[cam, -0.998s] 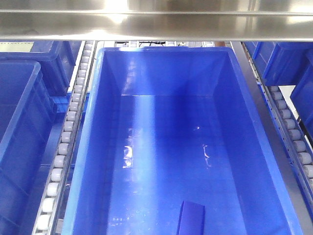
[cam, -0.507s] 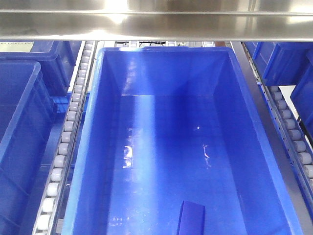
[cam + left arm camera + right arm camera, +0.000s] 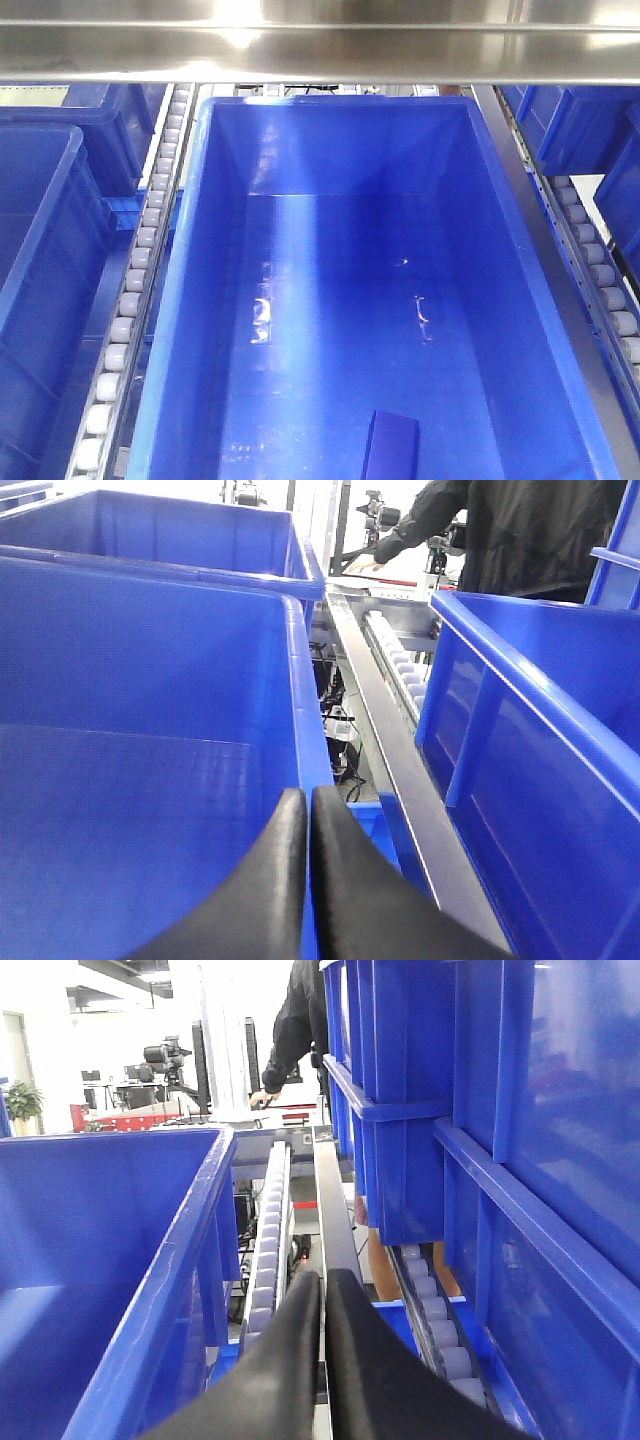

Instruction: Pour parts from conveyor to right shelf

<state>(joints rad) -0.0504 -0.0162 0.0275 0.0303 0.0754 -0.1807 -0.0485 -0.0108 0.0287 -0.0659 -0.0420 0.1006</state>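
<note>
The right shelf shows as roller rails (image 3: 135, 280) under a steel beam (image 3: 320, 50), carrying a large blue crate (image 3: 180, 300). A small dark blue block (image 3: 390, 447), possibly one of the parts, lies on the crate floor at its near end. My left gripper (image 3: 308, 798) is shut, empty, just above the crate's side rim (image 3: 305, 660). Over a steel rail (image 3: 335, 1220), between a crate (image 3: 190, 1230) and a roller track (image 3: 265, 1260), my right gripper (image 3: 323, 1280) is shut and empty. The conveyor is out of view. Neither gripper shows in the front view.
More blue crates flank the middle one on the left (image 3: 40, 250) and right (image 3: 580, 130). Stacked crates (image 3: 520, 1160) stand close on the right of the right wrist view. A person in black (image 3: 520, 530) stands behind the rack.
</note>
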